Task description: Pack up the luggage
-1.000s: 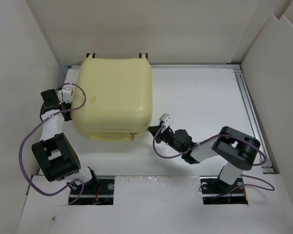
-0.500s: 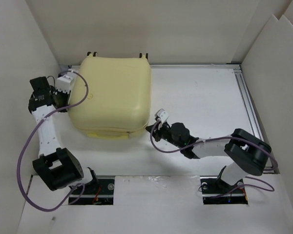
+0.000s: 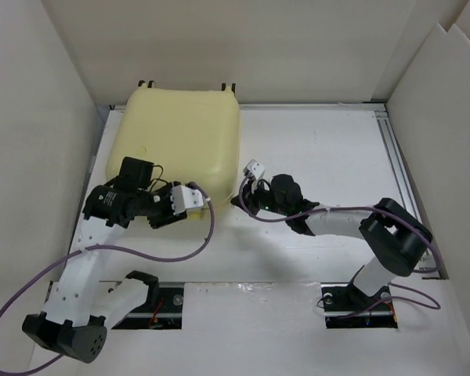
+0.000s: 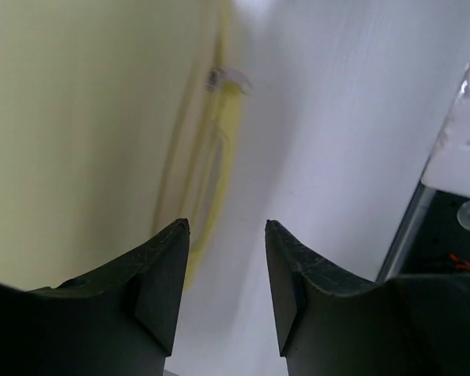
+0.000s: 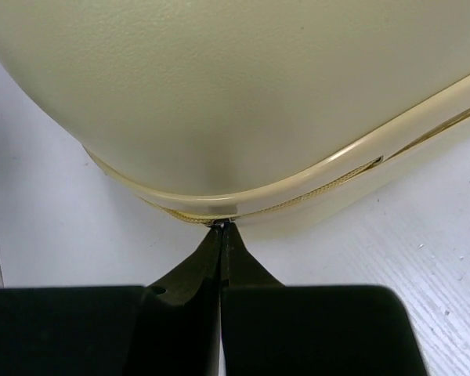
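Observation:
The luggage (image 3: 176,133) is a pale yellow hard-shell suitcase lying closed at the back left of the table, with small black wheels at its far edge. My right gripper (image 3: 235,202) is at the suitcase's near right corner. In the right wrist view it (image 5: 221,225) is shut on the small metal zipper pull (image 5: 219,222) at the seam of the shell (image 5: 235,78). My left gripper (image 3: 197,205) hovers over the suitcase's near edge. In the left wrist view it (image 4: 227,227) is open and empty, with the shell (image 4: 78,117) and its zipper seam to the left.
White cardboard walls (image 3: 31,117) close in the table on the left, back and right. A metal rail (image 3: 399,172) runs along the right edge. The arm bases sit in slots (image 3: 153,301) at the near edge. Purple cables loop beside both arms.
My left arm has swung from the suitcase's left side round to its near edge. My right gripper has moved away from me along the near right corner. The suitcase has shifted slightly back and left.

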### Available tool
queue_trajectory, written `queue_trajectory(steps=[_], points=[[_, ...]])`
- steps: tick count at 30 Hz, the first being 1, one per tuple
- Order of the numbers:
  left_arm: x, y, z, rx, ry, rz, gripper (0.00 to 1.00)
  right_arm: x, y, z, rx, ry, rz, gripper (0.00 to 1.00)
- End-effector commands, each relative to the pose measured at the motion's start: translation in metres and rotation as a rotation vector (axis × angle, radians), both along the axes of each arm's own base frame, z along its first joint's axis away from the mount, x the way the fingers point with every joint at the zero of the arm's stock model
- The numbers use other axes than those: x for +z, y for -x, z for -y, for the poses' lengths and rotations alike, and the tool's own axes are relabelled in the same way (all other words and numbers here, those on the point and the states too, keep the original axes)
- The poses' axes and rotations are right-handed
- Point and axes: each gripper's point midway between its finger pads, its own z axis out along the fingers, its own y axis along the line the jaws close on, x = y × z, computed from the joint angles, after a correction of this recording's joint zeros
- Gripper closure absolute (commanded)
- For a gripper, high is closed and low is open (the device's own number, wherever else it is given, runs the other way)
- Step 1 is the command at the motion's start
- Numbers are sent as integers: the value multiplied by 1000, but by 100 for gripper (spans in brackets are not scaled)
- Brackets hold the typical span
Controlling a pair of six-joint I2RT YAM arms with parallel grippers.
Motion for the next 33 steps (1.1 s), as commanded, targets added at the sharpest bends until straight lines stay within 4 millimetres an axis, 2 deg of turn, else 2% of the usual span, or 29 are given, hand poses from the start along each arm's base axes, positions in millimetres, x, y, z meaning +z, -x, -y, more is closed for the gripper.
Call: queue_trajectory(steps=[1, 3, 5, 6, 7, 8, 9, 10, 13, 14, 15, 21, 26, 27, 29, 31, 32, 33], points=[[-27, 17, -11, -64, -119, -50, 60, 70, -77, 14, -183, -133, 145, 100], [-42, 25, -10, -98, -155, -84, 59, 68, -93, 20, -206, -120, 134, 100], [-57, 33, -6, -141, -199, -125, 57, 77, -109, 21, -226, -131, 148, 100], [-72, 39, -8, -136, -230, -186, 57, 80, -114, 23, -236, -130, 148, 100], [-78, 35, -4, -135, -241, -176, 57, 79, -118, 24, -233, -130, 147, 100], [-83, 30, -10, -102, -273, -163, 59, 84, -119, 23, -233, -136, 153, 100], [-96, 29, -15, -93, -303, -175, 59, 84, -116, 21, -215, -138, 152, 100], [-98, 11, -15, -38, -309, -113, 54, 84, -115, 20, -204, -139, 151, 100], [-105, -7, -18, 27, -308, -15, 49, 83, -102, 12, -138, -130, 164, 100], [-100, -24, -12, 65, -277, 51, 49, 80, -96, 8, -118, -130, 161, 100], [-99, -32, -15, 97, -287, 84, 49, 75, -93, 11, -117, -118, 160, 100], [-104, -64, -10, 152, -251, 233, 46, 74, -82, 11, -80, -152, 178, 100], [-128, -66, -7, 87, -294, 205, 45, 73, -80, 7, -62, -174, 170, 100], [-145, -61, -10, 68, -323, 168, 45, 73, -80, 7, -62, -174, 170, 100], [-152, -70, -11, 89, -337, 194, 43, 69, -79, 6, -53, -169, 162, 100], [-167, -72, -14, 83, -369, 175, 41, 69, -78, 5, -43, -170, 161, 100], [-173, -71, -14, 82, -372, 171, 41, 66, -76, 4, -32, -165, 153, 97], [-176, -71, -16, 74, -385, 179, 41, 62, -75, 5, -33, -155, 140, 87]])
